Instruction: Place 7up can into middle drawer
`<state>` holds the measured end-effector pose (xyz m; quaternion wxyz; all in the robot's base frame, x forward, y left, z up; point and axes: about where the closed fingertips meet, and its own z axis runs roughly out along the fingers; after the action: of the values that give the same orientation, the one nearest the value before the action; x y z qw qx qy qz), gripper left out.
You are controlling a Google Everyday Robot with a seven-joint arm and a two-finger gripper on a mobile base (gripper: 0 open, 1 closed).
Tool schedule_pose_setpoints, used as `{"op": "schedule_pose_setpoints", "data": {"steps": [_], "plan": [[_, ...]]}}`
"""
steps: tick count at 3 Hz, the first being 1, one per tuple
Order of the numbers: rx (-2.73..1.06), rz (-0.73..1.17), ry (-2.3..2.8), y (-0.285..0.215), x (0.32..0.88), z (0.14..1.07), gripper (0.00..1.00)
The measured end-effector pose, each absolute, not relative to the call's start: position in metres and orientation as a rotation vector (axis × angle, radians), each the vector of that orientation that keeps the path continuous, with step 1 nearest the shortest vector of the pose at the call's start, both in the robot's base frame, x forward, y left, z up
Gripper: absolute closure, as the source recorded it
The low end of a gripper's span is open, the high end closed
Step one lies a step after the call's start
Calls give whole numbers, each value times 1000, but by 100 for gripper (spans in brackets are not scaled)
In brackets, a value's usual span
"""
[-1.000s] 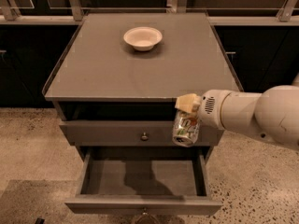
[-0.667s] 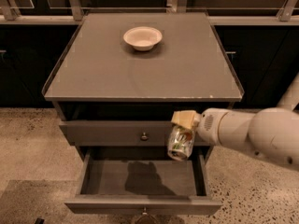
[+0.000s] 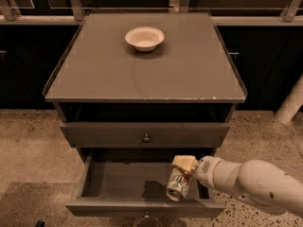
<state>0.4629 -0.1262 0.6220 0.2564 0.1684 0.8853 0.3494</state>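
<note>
The 7up can (image 3: 178, 184), silver with a green-and-white label, hangs tilted inside the open middle drawer (image 3: 113, 179), over its right part. My gripper (image 3: 183, 166) comes in from the lower right on a white arm and is shut on the can's top end. The drawer is pulled out, with its flat front (image 3: 142, 209) and small knob at the bottom of the view. The closed grey drawer front (image 3: 145, 134) with a round knob sits just above it.
A pale round bowl (image 3: 145, 37) stands at the back of the cabinet's grey top (image 3: 142, 74). Dark cabinets and a rail run behind. Speckled floor lies on both sides. A white post (image 3: 291, 103) stands at the right.
My gripper has moved down and a little left with the can, from in front of the upper drawer into the open middle drawer.
</note>
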Motion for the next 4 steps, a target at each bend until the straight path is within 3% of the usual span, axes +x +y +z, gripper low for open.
{"op": "schedule_pose_setpoints", "data": {"steps": [1,2,4], "plan": [[526,923,2480,-124,462,563,100],[507,923,2491,-118,466,561,100],[570,850,2519,-108,512,512,100]]}}
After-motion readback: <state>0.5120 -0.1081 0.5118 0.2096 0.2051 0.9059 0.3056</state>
